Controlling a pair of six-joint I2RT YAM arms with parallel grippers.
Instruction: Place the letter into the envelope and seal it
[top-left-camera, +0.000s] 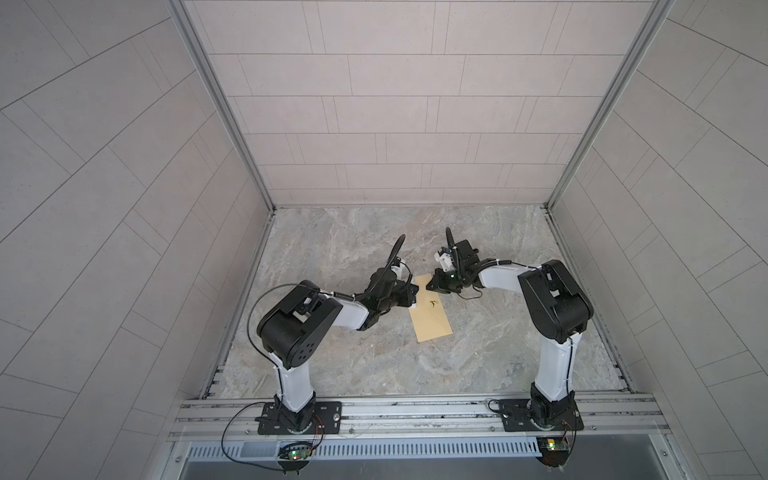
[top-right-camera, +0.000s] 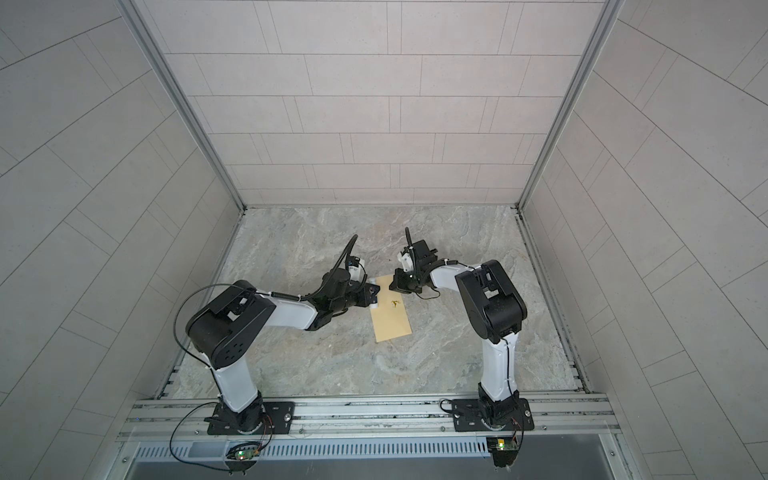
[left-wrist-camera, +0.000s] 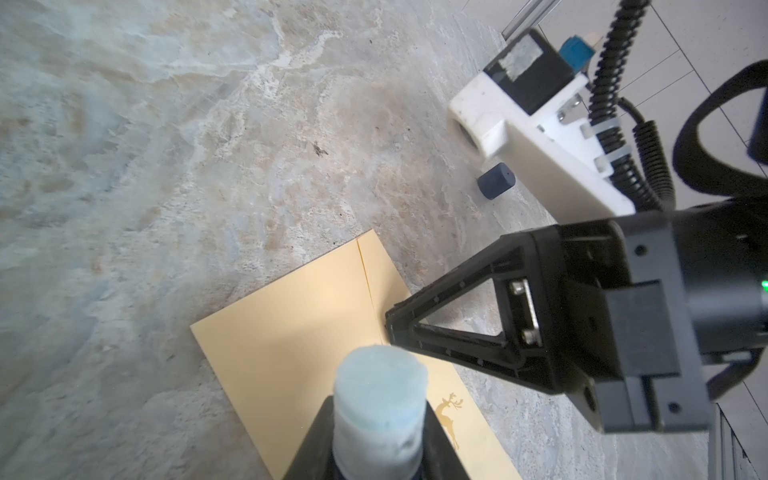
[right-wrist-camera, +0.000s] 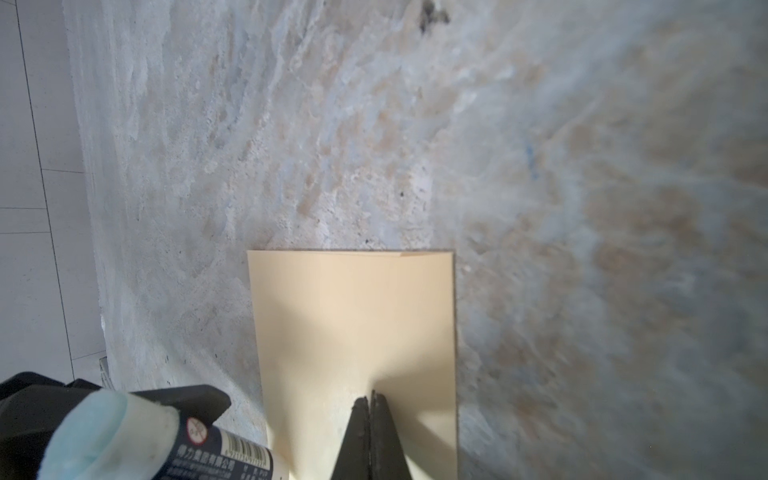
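Because the thin yellow-tan paper envelope (top-left-camera: 430, 313), flat on the grey marble table (top-left-camera: 353, 257), is light and floppy, I would pin its end under my fully closed right gripper (right-wrist-camera: 370, 399), while my left gripper (top-left-camera: 405, 296) clamps a foam-tipped glue stick (left-wrist-camera: 380, 399)

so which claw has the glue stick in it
The left claw: it grips the glue stick, whose pale blue tip is over the envelope. The right claw is shut with nothing between its jaws, tips down on the envelope.
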